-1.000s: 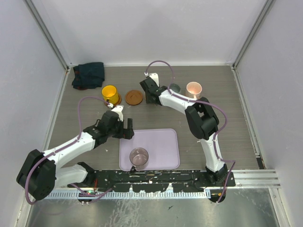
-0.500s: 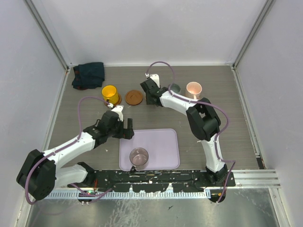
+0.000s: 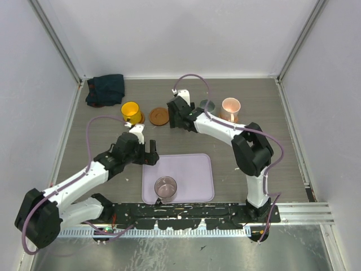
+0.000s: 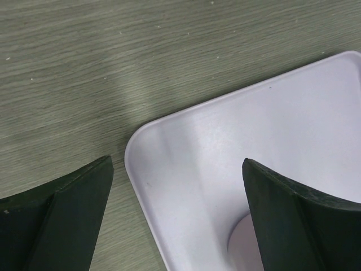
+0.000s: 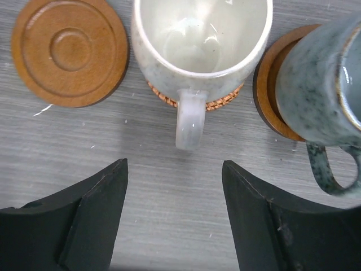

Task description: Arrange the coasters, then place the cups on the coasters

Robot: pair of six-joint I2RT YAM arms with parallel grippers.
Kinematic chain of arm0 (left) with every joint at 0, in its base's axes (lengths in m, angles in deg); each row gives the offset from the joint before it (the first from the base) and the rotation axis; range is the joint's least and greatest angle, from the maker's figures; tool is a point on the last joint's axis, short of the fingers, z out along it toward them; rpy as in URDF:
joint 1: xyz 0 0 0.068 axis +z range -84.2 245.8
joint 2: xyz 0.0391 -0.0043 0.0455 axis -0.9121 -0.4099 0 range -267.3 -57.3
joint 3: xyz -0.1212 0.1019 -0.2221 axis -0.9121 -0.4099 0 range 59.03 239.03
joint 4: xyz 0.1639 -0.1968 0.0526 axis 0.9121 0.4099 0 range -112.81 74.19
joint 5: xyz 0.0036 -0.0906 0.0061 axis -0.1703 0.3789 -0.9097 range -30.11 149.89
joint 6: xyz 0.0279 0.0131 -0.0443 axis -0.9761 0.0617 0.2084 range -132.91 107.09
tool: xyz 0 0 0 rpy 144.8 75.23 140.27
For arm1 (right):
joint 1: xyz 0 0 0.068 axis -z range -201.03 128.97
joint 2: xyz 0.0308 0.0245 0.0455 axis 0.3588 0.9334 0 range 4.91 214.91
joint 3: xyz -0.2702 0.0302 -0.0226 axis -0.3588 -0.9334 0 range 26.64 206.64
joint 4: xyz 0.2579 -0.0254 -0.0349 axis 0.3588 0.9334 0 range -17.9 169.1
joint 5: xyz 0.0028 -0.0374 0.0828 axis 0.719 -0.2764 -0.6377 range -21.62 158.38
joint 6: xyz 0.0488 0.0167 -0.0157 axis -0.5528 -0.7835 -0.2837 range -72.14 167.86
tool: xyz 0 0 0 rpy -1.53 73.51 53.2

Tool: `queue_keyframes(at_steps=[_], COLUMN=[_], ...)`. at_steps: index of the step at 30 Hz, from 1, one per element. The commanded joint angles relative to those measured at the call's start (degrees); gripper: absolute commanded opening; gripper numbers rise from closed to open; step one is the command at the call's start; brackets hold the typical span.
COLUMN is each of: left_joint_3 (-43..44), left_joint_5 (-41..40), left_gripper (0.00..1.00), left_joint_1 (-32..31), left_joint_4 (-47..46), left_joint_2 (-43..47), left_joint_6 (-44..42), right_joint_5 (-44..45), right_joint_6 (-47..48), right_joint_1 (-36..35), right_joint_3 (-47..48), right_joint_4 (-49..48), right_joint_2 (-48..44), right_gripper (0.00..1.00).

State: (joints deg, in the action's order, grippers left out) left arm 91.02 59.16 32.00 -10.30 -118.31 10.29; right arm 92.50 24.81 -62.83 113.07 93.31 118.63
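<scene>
The tray lies at the near edge of the table, with the mauve cup standing in it. The left gripper hangs over the tray's far-left corner, jaws wide, empty. The right gripper is open and empty. The handle of the white cup points at its gap, apart from both fingers. The white cup, the green cup and the yellow cup each stand on a coaster. A bare coaster lies beside the white cup.

Middle cup on coaster, bare coaster left, second cup right
</scene>
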Motion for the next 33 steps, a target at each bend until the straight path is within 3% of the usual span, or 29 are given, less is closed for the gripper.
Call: queue_keyframes(at_steps=[1,7,16,23,30,33], left_joint_3=[0.64,0.3,5.14,10.24,9.84,8.23], left_joint_5=[0.47,0.31,-4.16,-7.48,-5.27,-8.94], left_gripper=[0.98,0.98,0.98,0.98,0.98,0.98], left_joint_1=[-0.3,-3.1,-15.01,-24.46,-30.27,-35.56], left_joint_4=[0.76,3.91,18.45,28.53,28.76,28.19], left_joint_2=[4.74,8.99,13.43,15.71,16.79,15.25], left_joint_6=[1.19,2.03,6.04,11.75,14.69,15.89], right_joint_5=[1.38,1.79,2.21,1.54,-0.41,-0.99], right_joint_6=[-0.06,-0.09,1.73,1.13,0.04,-0.11], right_joint_1=[-1.16,-2.14,-2.11,-2.09,-2.04,-2.03], right_joint_3=[-1.65,-7.86,-20.79,-27.83,-32.2,-33.18], right_joint_4=[-2.18,-3.43,-5.02,-6.07,-9.03,-9.81], right_joint_2=[-8.52,-16.35,-28.27,-32.32,-33.03,-32.94], right_gripper=[0.73,0.73,0.73,0.73,0.73,0.73])
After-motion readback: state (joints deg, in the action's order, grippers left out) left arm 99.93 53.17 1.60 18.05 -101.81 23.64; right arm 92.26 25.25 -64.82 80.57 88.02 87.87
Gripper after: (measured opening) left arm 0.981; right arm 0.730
